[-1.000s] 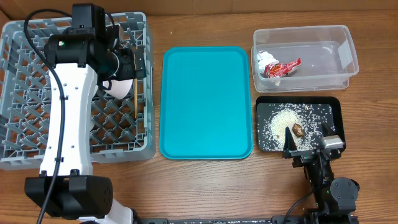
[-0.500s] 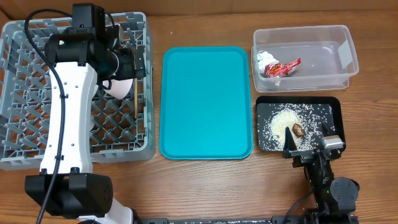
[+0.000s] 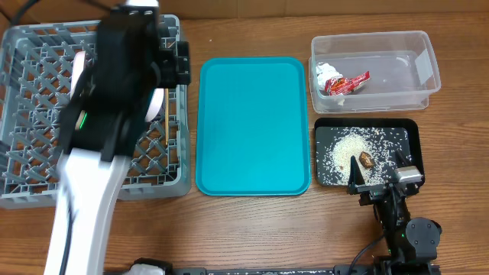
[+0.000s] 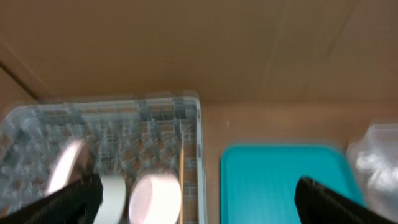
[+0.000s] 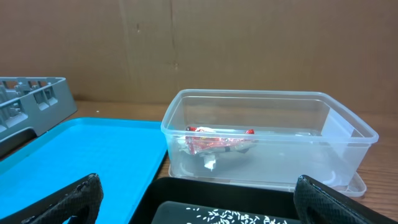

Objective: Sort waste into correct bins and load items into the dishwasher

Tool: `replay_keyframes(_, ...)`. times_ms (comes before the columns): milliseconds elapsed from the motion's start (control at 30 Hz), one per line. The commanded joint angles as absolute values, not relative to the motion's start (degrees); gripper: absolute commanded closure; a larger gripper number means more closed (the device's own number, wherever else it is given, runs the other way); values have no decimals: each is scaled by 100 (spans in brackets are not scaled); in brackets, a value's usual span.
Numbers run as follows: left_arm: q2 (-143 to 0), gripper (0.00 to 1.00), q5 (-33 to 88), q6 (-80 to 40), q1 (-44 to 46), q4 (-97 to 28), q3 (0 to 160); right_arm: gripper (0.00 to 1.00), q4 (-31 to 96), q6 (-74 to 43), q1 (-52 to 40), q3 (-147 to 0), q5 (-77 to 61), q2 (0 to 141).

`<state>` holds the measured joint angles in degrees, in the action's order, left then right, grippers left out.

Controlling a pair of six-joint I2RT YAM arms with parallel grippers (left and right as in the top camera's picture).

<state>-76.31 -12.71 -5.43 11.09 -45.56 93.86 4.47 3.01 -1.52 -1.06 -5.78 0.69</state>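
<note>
The grey dish rack (image 3: 30, 69) stands at the left, and my left gripper (image 3: 177, 65) hovers open and empty above its right side, blurred. In the blurred left wrist view the gripper (image 4: 198, 190) looks down on the rack (image 4: 124, 118), a white cup (image 4: 155, 198), another white dish (image 4: 112, 196) and a chopstick (image 4: 182, 186). The chopstick (image 3: 166, 118) lies along the rack's right wall. The wrapper (image 3: 344, 82) lies in the clear tub (image 3: 428, 46). Rice (image 3: 348, 145) and a brown lump (image 3: 367, 160) lie in the black tray (image 3: 412, 130). My right gripper (image 3: 378, 174) is open and empty at that tray's front edge.
A large teal tray (image 3: 252, 126) lies between the rack and the bins. The right wrist view shows the tub (image 5: 267, 102), the wrapper (image 5: 217, 142), the black tray (image 5: 186, 193), the teal tray (image 5: 93, 155) and a rack corner (image 5: 31, 93).
My left arm has lifted away from the rack and is blurred with motion. The cup and chopstick stay in the rack. The right arm has not moved.
</note>
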Motion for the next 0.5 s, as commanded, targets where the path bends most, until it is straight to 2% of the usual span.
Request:
replay_keyframes(0, -6416, 0, -1188, -425, 941, -3771, 8119, 0, 421, 305, -143, -47, -611, 34)
replay_keyframes(467, -2674, 0, -676, -429, -145, -2421, 4189, 0, 421, 305, -143, -47, -611, 34)
